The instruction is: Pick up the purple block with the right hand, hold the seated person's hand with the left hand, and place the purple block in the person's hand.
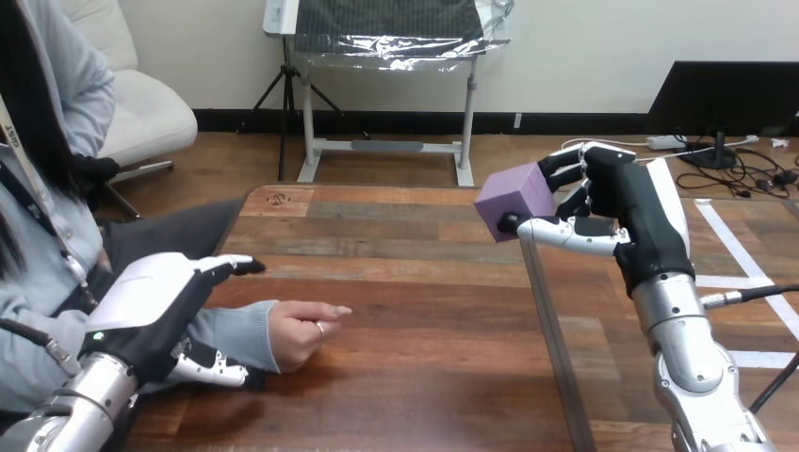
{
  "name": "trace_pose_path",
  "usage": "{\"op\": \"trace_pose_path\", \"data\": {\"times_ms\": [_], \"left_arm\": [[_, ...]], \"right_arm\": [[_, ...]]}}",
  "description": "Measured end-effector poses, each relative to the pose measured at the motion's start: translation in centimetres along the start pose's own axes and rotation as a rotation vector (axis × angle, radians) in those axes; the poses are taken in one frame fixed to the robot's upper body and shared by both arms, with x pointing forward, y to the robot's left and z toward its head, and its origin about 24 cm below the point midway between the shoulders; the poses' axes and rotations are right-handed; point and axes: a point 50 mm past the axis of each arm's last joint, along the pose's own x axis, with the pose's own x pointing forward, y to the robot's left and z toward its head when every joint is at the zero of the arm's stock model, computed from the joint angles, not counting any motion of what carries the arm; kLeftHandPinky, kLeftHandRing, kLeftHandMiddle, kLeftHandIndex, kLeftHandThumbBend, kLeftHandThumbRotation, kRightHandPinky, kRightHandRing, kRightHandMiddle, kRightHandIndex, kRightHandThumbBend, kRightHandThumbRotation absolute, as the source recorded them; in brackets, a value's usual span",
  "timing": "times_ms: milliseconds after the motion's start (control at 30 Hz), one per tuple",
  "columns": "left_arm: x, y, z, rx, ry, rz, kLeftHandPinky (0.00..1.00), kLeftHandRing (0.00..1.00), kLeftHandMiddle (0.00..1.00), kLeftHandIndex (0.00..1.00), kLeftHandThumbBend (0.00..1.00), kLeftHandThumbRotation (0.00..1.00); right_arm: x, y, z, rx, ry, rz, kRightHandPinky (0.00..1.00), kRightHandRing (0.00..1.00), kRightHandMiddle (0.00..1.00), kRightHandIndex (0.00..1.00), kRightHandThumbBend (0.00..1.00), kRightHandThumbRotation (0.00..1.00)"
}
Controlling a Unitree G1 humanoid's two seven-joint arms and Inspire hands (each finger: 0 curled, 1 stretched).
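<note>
1 purple block (515, 201), right of centre, is clamped in our right hand (641, 217). We judge it light and rigid, best held by opposite faces. Our left hand (151, 301) overlies the person's sleeve (236, 331); we cannot tell its grip.

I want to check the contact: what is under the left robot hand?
A grey-sleeved forearm lies under the left robot hand, on the table; the person's hand sticks out beyond it. The contact under the palm is covered.
</note>
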Motion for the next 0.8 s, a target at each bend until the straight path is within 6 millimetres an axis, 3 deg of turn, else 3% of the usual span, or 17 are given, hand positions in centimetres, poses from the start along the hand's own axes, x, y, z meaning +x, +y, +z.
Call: {"op": "trace_pose_path", "data": {"times_ms": [800], "left_arm": [[0.4, -0.8, -0.6, 0.090, 0.028, -0.033, 0.72, 0.74, 0.72, 0.71, 1.00, 0.23]], "right_arm": [[0.1, -0.4, 1.7, 0.028, -0.057, 0.010, 0.20, 0.26, 0.39, 0.47, 0.77, 0.00]]}}
